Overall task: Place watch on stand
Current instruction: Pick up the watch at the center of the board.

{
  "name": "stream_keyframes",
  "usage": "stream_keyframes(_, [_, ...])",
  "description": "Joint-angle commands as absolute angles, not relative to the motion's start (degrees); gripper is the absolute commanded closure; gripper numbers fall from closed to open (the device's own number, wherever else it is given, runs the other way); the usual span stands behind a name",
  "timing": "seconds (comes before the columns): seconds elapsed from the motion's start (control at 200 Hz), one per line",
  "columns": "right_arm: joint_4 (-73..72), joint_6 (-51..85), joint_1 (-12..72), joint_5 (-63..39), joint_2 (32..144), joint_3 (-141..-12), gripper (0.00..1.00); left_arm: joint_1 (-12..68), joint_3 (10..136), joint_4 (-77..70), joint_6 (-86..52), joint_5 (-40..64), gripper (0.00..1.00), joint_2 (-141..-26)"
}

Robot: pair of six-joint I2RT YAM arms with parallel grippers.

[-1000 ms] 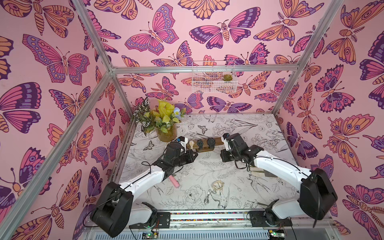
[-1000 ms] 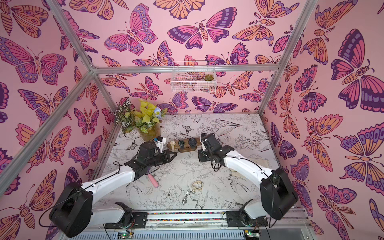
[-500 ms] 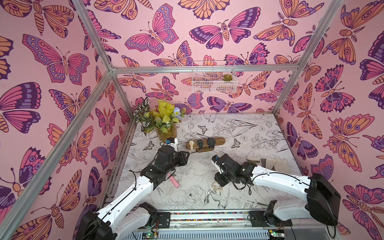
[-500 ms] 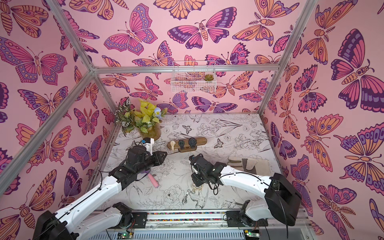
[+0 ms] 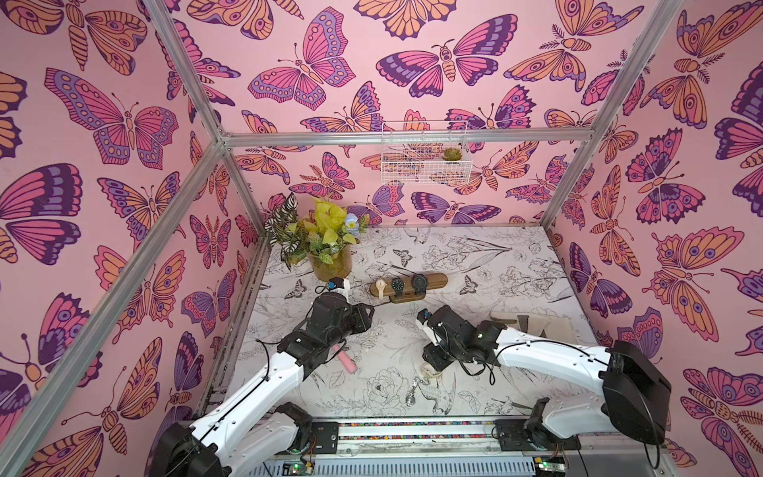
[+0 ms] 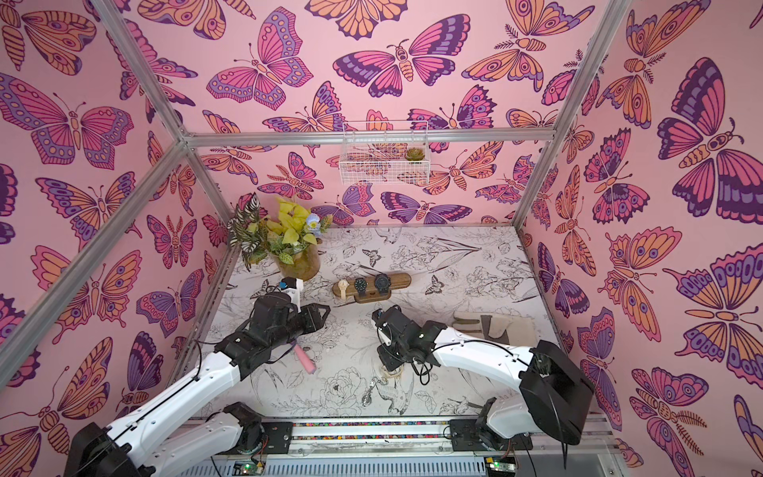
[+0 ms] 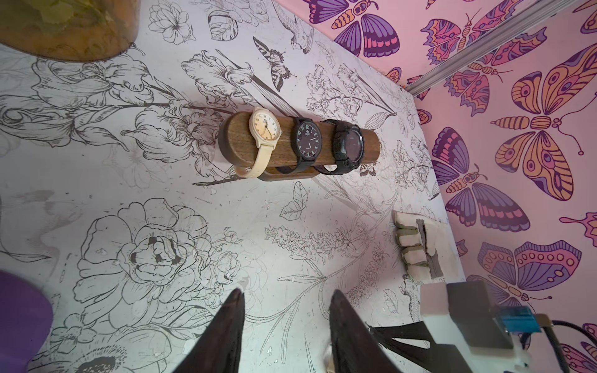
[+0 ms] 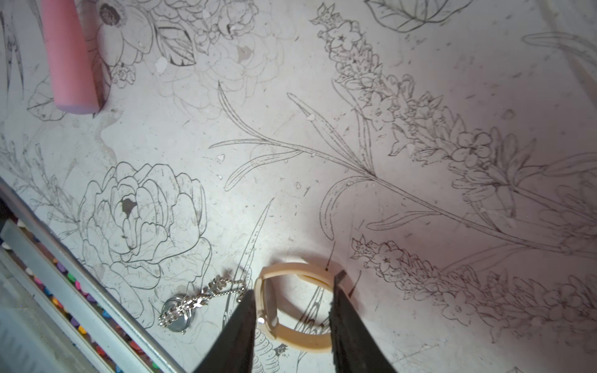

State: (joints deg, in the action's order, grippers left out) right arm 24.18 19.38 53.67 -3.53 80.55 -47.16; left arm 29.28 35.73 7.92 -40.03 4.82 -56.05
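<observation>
While sweeping across from the left, finding the left tool (image 7: 287, 292) hanging partly spread above bare table (image 7: 129, 161), gripping nothing. Passing the pink cylinder (image 8: 69, 55) lying flat near that arm. Reaching the stand (image 7: 240, 139) farther back, already carrying three watches (image 7: 307, 139) side by side, with most of its bare wood showing at the right end. Coming forward to a silver chain (image 8: 193, 300) lying just beside the loose cream watch (image 8: 269, 306), which is resting on its edge on the table with its strap closed into a loop, well apart from the stand. Seeing the right tool (image 8: 294, 284) sitting low over that loop with jaws parted and bracketing it, case by one finger and strap by the other, not visibly squeezing. Judging the watch light, with a hard, smooth case and a soft, springy strap, likely flattening under pressure. Favouring a gentle hold across case and strap, keeping the loop open for threading over the bar's rounded end. Ending at the pale glove (image 7: 416, 245) lying by the right wall.
</observation>
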Motion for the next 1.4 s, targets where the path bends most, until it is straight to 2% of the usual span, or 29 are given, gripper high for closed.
stream_keyframes(0.0, [25.02, 17.33, 54.09, -9.05, 81.9, -48.17, 0.6, 28.93, 34.52, 8.88, -39.55, 3.69, 0.54, -56.34])
stream_keyframes(0.371, [27.82, 16.0, 54.05, -12.82, 83.5, -46.69, 0.56, 28.16, 35.01, 8.69, -39.11, 4.04, 0.53, -57.54])
stream_keyframes(0.676, [25.75, 16.95, 54.05, -15.54, 86.03, -45.2, 0.59, 27.25, 35.61, 8.31, -38.76, 5.05, 0.53, -59.06])
stream_keyframes(0.931, [25.58, 16.48, 54.01, -15.25, 87.08, -45.57, 0.75, 26.55, 35.84, 7.05, -38.69, 6.23, 0.53, -60.42])
stream_keyframes(1.036, [25.4, 16.44, 53.96, -15.37, 87.58, -45.62, 0.84, 26.37, 35.75, 6.84, -38.51, 6.66, 0.53, -60.72])
stream_keyframes(1.297, [24.72, 16.69, 52.4, -16.82, 87.24, -45.44, 0.99, 25.24, 36.35, 5.99, -37.98, 7.69, 0.51, -61.74])
stream_keyframes(1.397, [24.37, 16.89, 50.72, -18.08, 86.09, -45.27, 1.0, 24.96, 37.27, 5.41, -38.02, 8.67, 0.52, -62.79])
